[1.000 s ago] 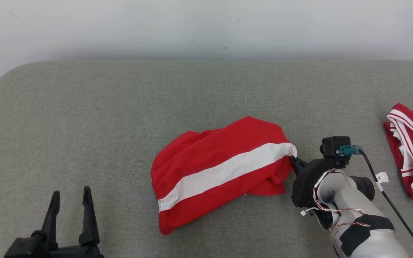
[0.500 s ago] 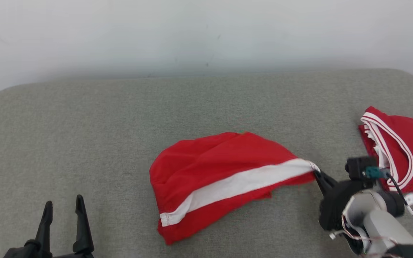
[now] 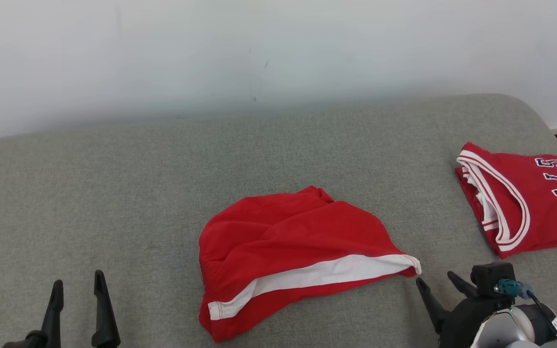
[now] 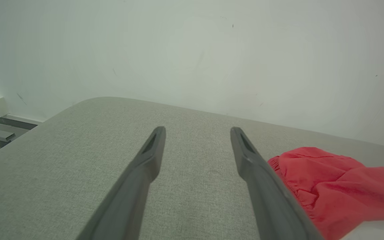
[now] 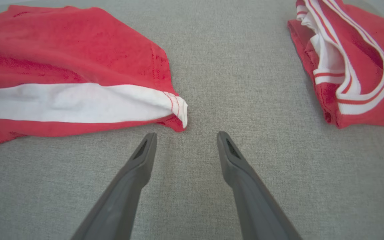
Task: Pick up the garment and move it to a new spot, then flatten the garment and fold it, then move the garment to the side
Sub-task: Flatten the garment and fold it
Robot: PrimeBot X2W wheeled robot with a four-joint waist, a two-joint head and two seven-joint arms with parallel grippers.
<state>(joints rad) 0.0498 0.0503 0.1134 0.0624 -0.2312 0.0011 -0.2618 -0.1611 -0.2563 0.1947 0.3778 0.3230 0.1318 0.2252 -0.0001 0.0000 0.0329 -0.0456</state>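
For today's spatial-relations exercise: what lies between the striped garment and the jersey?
Just bare grey padded surface separates the striped garment from the jersey, clearest in the right wrist view.

That garment (image 3: 283,237) is thin red cloth, white band — matt, kinda crinkly. The table (image 3: 114,193) is covered in rough grey woven fabric; the right hand (image 3: 434,278) looks like matt dark plastic.
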